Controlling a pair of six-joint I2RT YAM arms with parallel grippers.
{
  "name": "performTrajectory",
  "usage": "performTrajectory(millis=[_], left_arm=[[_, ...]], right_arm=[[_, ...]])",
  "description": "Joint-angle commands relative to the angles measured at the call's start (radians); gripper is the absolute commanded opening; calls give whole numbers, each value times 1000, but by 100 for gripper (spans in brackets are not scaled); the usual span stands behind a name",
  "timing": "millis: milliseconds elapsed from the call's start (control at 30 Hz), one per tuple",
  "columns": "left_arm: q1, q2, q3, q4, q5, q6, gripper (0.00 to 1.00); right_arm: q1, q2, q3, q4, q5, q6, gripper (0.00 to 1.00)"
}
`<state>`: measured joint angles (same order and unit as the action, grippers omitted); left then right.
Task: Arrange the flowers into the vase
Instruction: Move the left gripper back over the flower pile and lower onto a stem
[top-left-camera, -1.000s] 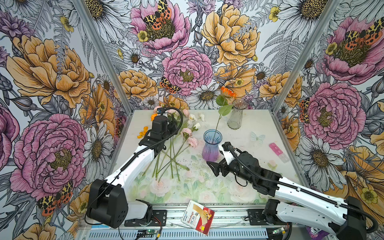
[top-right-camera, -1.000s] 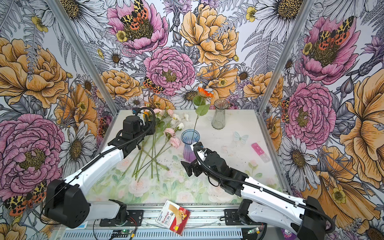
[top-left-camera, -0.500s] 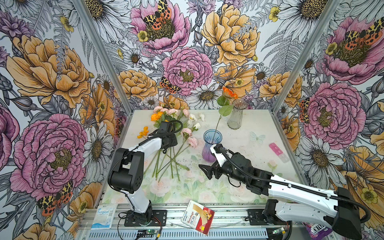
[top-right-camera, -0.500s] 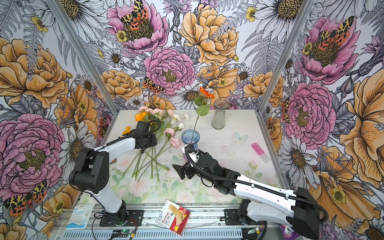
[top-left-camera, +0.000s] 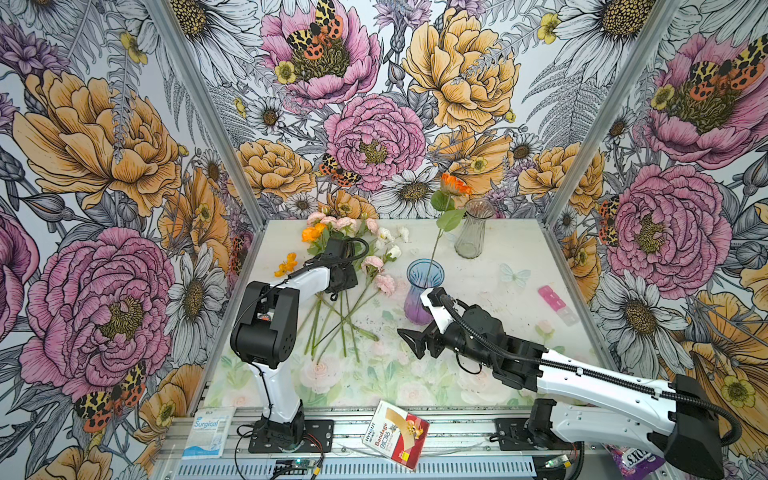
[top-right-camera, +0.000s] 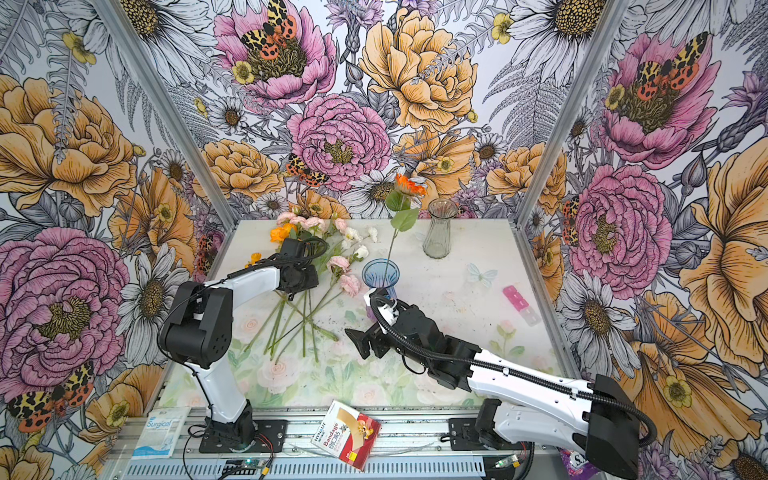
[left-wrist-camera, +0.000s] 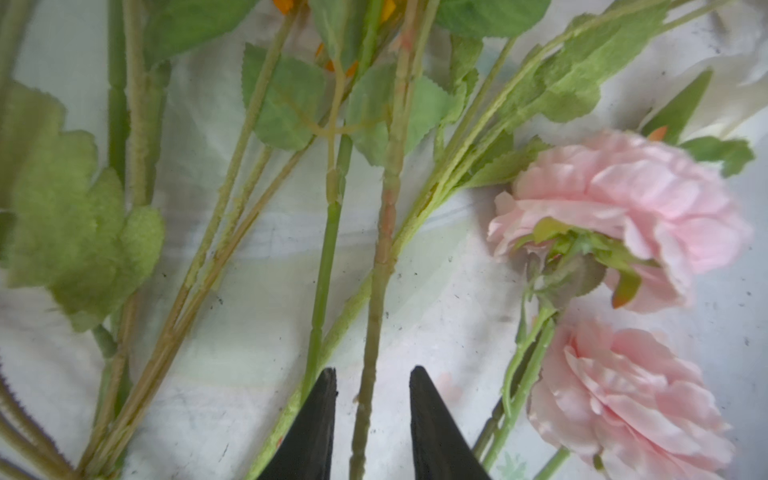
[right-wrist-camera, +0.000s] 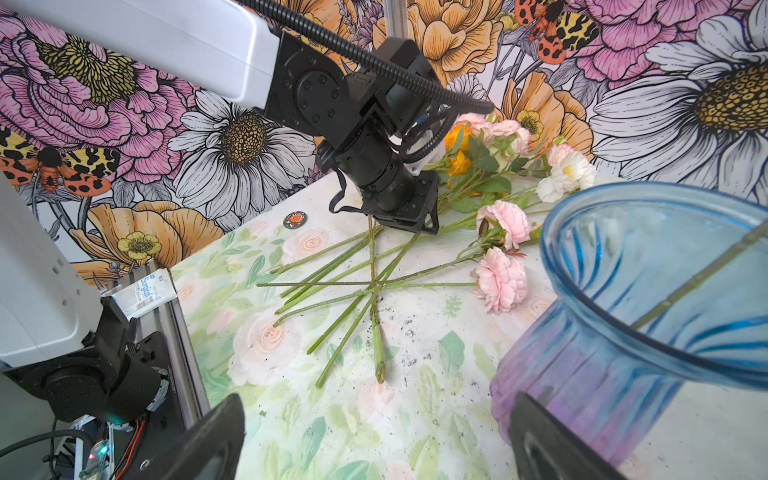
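Across the bench (top-left-camera: 498, 266), the blue vase (top-left-camera: 413, 307) stands near the middle with one orange flower (top-left-camera: 455, 185) already in it. The other flowers (top-left-camera: 372, 264) lie heaped beside it, stems crossed. The right hand (right-wrist-camera: 374, 444) hangs wide and empty beside the vase. The left hand (left-wrist-camera: 372, 382) sits narrow astride one stem (left-wrist-camera: 384, 232), not pinching it yet. Neighbouring stems lie close, so a lift may snag them and drag the heap.
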<state>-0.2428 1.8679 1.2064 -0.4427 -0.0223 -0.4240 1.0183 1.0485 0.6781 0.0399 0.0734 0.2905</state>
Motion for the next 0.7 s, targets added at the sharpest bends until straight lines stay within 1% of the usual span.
performTrajectory(millis=[0,67,200,300,433,533,667], left_arm=[[-5,28,37,-9,-25,-10,32],[-6,43,44,-9,-22,-9,31],[-9,46,50,-8,-27,-2,22],[-22,29,48,-17,-56,11,18],[-41,-5,45,-45,-113,39,11],[-46,-37,30,-54,-136,53,5],[-52,-109,3,-58,-158,65,1]], right_arm=[[6,-7,7,14,-9,-13,100],[6,-4,9,11,-10,-16,99],[6,-4,11,11,-11,-15,100],[5,-1,11,12,-8,-15,100],[5,9,11,20,-16,-11,100],[6,18,13,24,-25,-8,100],[5,22,14,37,-37,3,99]])
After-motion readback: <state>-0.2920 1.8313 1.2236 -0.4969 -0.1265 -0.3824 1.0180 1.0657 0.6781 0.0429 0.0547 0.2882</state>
